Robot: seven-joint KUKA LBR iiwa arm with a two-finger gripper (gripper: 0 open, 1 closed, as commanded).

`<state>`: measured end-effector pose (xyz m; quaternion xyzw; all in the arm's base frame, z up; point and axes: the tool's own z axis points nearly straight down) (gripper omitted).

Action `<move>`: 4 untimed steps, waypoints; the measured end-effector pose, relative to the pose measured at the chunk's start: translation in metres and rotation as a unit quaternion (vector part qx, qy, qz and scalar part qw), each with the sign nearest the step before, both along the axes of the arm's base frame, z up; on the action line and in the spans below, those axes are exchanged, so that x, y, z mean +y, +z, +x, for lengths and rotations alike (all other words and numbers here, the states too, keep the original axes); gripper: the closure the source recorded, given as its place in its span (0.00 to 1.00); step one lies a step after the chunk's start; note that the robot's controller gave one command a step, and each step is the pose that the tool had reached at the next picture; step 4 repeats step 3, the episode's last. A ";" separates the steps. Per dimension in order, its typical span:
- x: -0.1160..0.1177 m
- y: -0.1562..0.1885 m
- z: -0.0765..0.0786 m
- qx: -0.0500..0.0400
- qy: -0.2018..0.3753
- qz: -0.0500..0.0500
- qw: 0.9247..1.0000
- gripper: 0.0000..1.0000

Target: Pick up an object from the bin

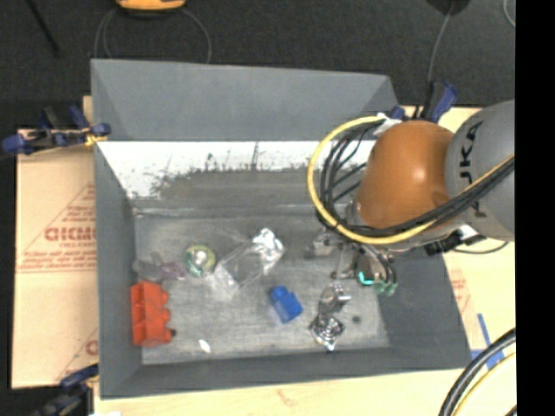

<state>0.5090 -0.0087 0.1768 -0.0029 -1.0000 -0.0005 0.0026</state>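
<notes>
Lying on the grey floor just beside the gripper (329,319), on its side toward the view's left, is a small blue piece (284,304), blocky and tilted. It is the thing closest to the tool and stands clear of everything else. The gripper's metal tip is down low near the floor of the bin (243,107), in the front right part and close to the front wall. It glints there, and whether it is open or closed, or has anything in it, cannot be told from this angle. The blue piece itself is plainly not in the grip. Farther from the tip, up and to the view's left, a crumpled bit of clear plastic (250,256) sprawls across the middle of the floor, its brightest fold at the end nearer the arm. Just beyond the plastic is a small round greenish-silver thing (199,260), and beside that, farther still, a pale purplish see-through scrap (163,269) that is too faint to name. An orange-red block (149,313) sits well apart from the tip, against the left wall near the front corner. Between it and the blue piece, close to the front wall, is a tiny white scrap (204,346). Above the tip rises the wrist under its rounded orange cover (406,173), with yellow and black cables (334,159) looped round it.
</notes>
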 end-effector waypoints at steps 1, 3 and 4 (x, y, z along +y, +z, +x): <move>0.022 -0.106 -0.003 -0.008 -0.032 0.000 0.999 0.00; 0.015 0.042 -0.018 -0.007 -0.010 -0.001 1.000 1.00; 0.015 0.042 -0.018 -0.007 -0.010 -0.001 1.000 1.00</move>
